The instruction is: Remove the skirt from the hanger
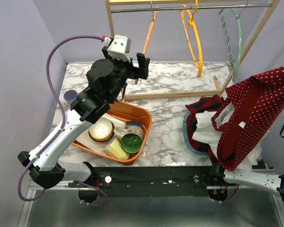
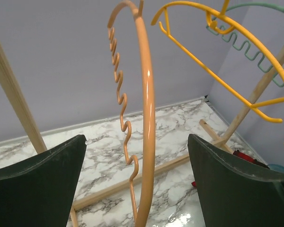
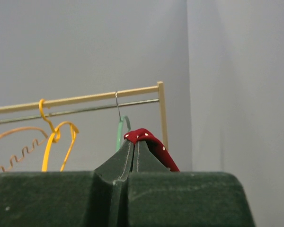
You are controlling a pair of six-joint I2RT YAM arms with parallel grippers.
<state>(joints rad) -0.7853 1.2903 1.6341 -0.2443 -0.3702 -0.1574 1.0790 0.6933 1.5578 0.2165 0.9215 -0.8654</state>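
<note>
The red skirt with white dots (image 1: 258,111) hangs at the right, off every hanger, its lower edge draping over a pile of clothes. My right gripper (image 3: 134,142) is shut on a fold of the skirt (image 3: 154,142); in the top view it is out of frame past the right edge. The orange hanger (image 1: 149,35) hangs bare on the rack rail. My left gripper (image 1: 139,66) is raised beside it and open. In the left wrist view the orange hanger (image 2: 148,118) runs down between the spread fingers (image 2: 42,182) without touching either.
A yellow hanger (image 1: 195,40) and a green hanger (image 1: 235,33) hang on the wooden rack (image 1: 175,93). An orange tub (image 1: 143,124) of bowls and cups sits front left. A blue basket (image 1: 187,137) with plaid and white clothes lies under the skirt.
</note>
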